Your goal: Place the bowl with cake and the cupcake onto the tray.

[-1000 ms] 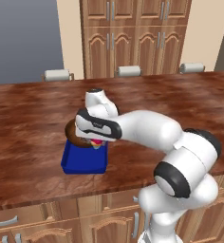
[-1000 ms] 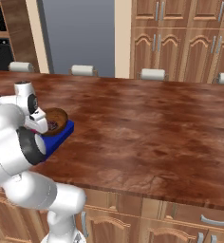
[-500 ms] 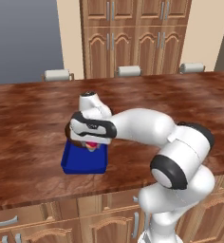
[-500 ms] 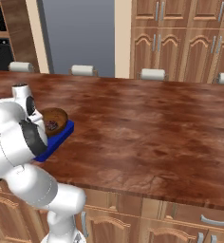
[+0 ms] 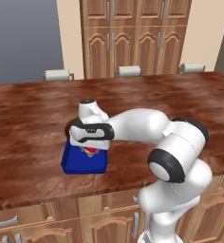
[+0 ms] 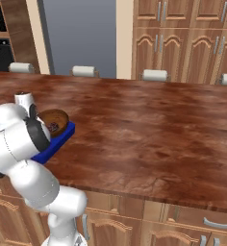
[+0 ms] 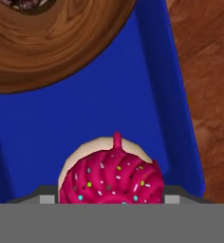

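1. Jaws of the gripper (image 5: 90, 151) stand apart with the cupcake (image 7: 112, 178) between them; its pink-red sprinkled swirl fills the gap at the bottom of the hand view, but the fingertips themselves are hidden, so whether they press on it cannot be told.
2. From the left base view, the hand points down over the near half of the tray (image 5: 71, 160), and a bit of the cupcake's red top (image 5: 90, 151) peeks out just under the hand.
3. Beneath the cupcake the hand view shows the tray's blue floor (image 7: 99, 109); whether the cupcake rests on that floor or hangs just above it cannot be told.
4. Just beyond the cupcake in the hand view lies the bowl with cake (image 7: 57, 42), its brown wooden rim curving across the top, with a dark speckled scrap of cake at the very edge.
5. Seen from the right base view, the bowl (image 6: 54, 119) sits on the far end of the tray (image 6: 62, 135), partly behind the robot's arm.
6. On one side of the tray's raised rim in the hand view runs the reddish-brown counter (image 7: 204, 71); the tray lies near the counter's front edge (image 5: 47, 190).
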